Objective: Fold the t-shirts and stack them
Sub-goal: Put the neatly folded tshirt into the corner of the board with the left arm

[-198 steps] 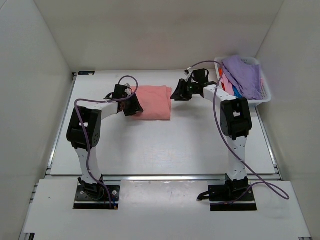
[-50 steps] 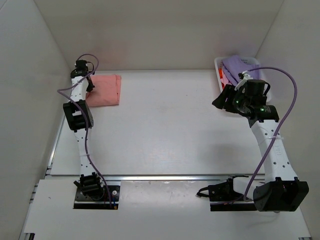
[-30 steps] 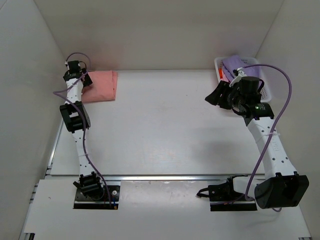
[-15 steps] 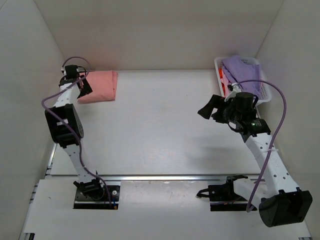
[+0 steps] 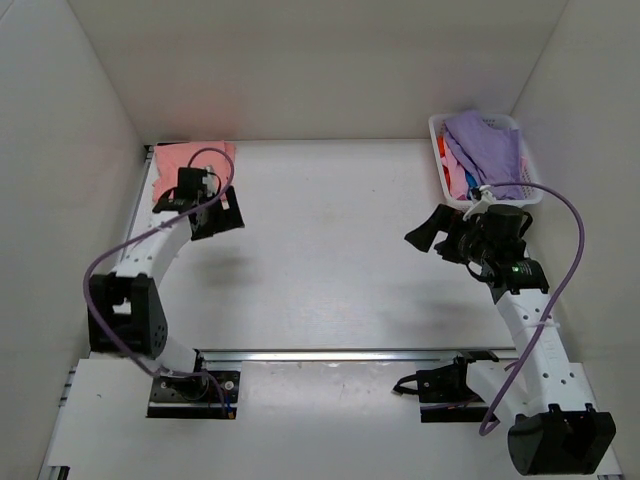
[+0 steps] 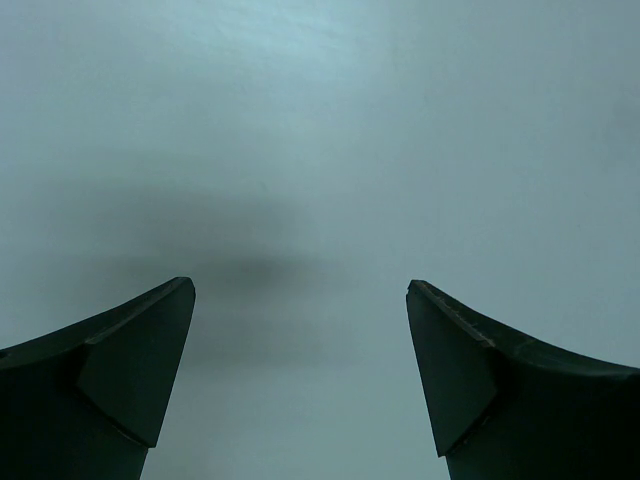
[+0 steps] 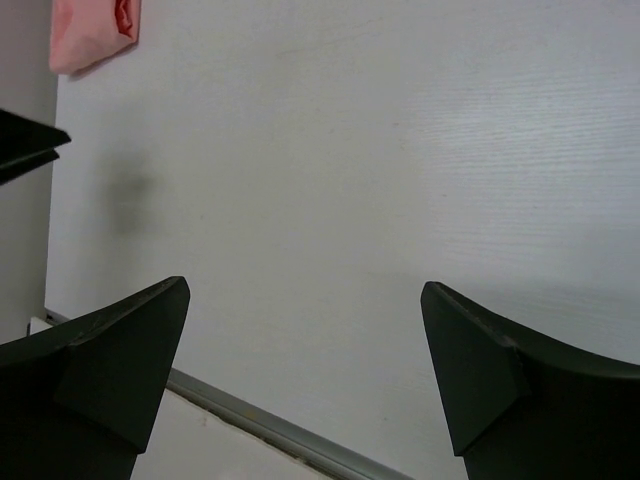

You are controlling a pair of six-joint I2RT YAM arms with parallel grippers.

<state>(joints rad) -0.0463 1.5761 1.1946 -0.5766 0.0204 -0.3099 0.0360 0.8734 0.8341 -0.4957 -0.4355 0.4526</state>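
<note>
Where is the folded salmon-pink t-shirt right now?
In the top view, the salmon-pink t-shirt lies folded in the far left corner of the table, just beyond the left gripper.

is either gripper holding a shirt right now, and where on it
Nothing is held. The left gripper and right gripper stand open above the table; the folded salmon-pink t-shirt lies apart.

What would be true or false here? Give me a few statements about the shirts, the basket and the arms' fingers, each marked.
1. A folded salmon-pink t-shirt lies at the far left corner of the table. True.
2. The left arm's fingers are clamped on that shirt. False: they stand open over bare table, holding nothing.
3. A lavender t-shirt lies on top in the white basket. True.
4. The right arm's fingers carry a shirt. False: they are open and empty.
</note>
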